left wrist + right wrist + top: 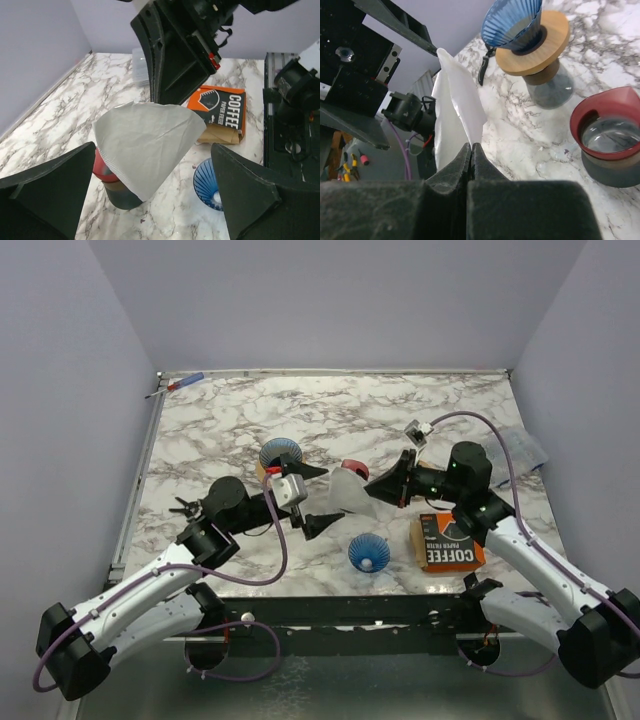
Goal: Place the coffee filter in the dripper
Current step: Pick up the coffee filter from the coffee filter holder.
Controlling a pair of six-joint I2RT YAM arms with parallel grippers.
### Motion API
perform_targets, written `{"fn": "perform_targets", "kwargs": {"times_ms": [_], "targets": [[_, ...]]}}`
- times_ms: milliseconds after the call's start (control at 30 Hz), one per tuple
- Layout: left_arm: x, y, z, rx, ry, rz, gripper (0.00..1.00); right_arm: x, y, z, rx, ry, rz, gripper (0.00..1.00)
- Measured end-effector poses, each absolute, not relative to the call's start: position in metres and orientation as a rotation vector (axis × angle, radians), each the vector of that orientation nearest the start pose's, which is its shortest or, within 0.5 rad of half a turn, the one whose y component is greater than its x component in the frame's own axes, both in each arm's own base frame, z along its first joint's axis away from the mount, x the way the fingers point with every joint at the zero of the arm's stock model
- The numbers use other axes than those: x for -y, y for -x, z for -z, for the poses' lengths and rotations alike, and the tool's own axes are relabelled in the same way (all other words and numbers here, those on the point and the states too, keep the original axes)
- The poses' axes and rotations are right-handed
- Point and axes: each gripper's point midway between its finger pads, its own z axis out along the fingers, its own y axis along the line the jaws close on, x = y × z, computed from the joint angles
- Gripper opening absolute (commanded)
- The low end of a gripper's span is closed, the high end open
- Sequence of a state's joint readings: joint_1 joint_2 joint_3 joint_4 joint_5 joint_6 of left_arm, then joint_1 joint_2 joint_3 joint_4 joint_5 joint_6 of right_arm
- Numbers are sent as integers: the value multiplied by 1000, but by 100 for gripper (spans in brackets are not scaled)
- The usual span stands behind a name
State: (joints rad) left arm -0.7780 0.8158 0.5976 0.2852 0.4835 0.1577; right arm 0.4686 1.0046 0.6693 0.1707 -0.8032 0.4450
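Observation:
A white paper coffee filter (346,496) hangs in the air over the table's middle. My right gripper (378,487) is shut on its pointed edge (471,146). The filter (145,142) fans out toward my left gripper (314,499), which is open with one finger on each side of it and not touching. A blue dripper (281,453) sits on a wooden ring on a glass stand (540,47) at the back left. A second blue dripper (368,552) lies on the table near the front and also shows in the left wrist view (207,181).
A red-rimmed cup (354,469) stands just behind the filter, and shows in the right wrist view (609,125). An orange COFFEE filter box (446,541) lies at the front right. A screwdriver (178,384) lies at the far left corner. A clear plastic bag (522,448) lies at the right edge.

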Motion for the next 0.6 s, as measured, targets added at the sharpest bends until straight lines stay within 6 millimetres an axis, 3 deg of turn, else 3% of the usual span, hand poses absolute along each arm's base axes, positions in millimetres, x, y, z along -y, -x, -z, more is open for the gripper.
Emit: {"fn": "perform_targets", "kwargs": {"times_ms": [133, 367, 600], "targets": [[283, -193, -298, -1257, -921, 875, 99, -256, -216, -257, -1765, 602, -1280, 0], [288, -247, -333, -1491, -575, 867, 99, -247, -239, -277, -1804, 475, -1165, 0], [291, -304, -334, -1691, -362, 794, 99, -251, -265, -310, -1811, 434, -1110, 0]]}}
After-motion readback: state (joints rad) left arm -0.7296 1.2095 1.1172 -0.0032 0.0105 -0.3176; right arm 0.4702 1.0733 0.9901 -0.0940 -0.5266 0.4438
